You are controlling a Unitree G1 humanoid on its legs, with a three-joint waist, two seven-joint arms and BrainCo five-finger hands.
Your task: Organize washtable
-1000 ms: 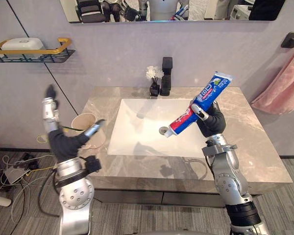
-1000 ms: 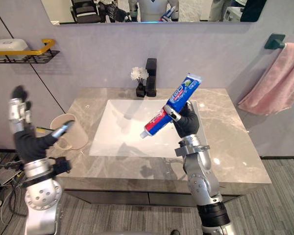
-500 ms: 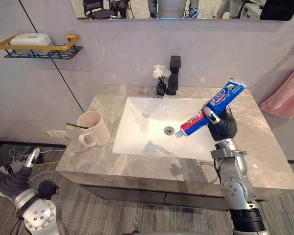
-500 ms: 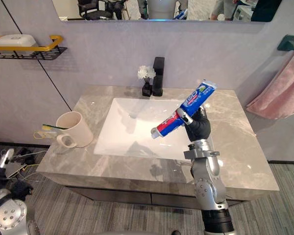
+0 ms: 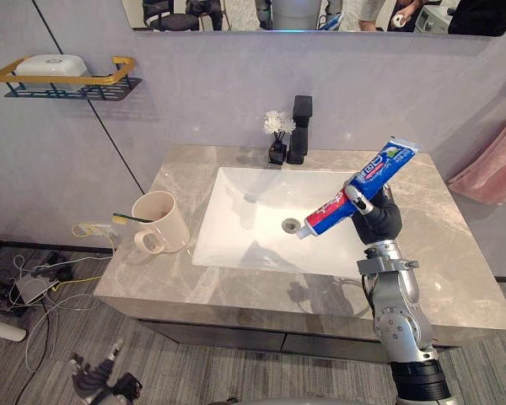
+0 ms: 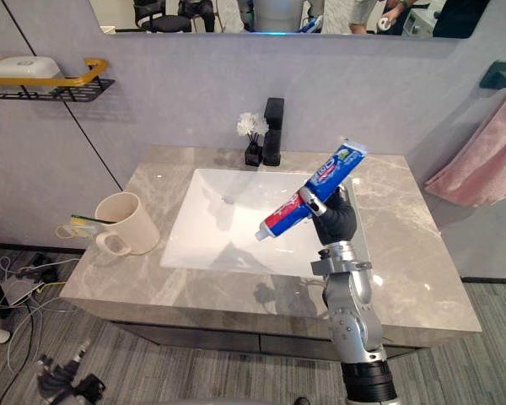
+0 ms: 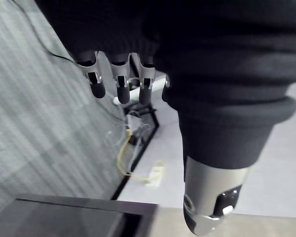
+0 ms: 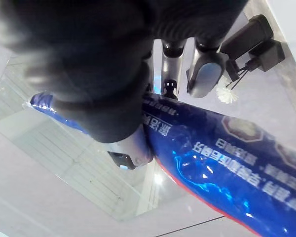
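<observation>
My right hand (image 5: 378,216) is shut on a blue and red toothpaste tube (image 5: 354,188), held slanted in the air over the right side of the white sink basin (image 5: 244,221), cap end pointing down-left. The right wrist view shows the fingers (image 8: 203,69) curled round the tube (image 8: 222,163). A cream mug (image 5: 162,221) with a toothbrush (image 5: 126,218) in it stands on the marble counter (image 5: 455,253), left of the basin. My left hand (image 5: 97,384) hangs low beside the cabinet near the floor, its fingers (image 7: 119,81) straight and holding nothing.
A black faucet (image 5: 301,126) and a small vase of white flowers (image 5: 275,139) stand behind the basin. A wall shelf (image 5: 63,80) with a soap dish is at the upper left. A pink towel (image 5: 492,164) hangs at the right. Cables lie on the floor (image 5: 34,283).
My left hand has dropped from beside the mug to below the counter, near the floor. The right hand keeps the tube over the basin. The camera has shifted.
</observation>
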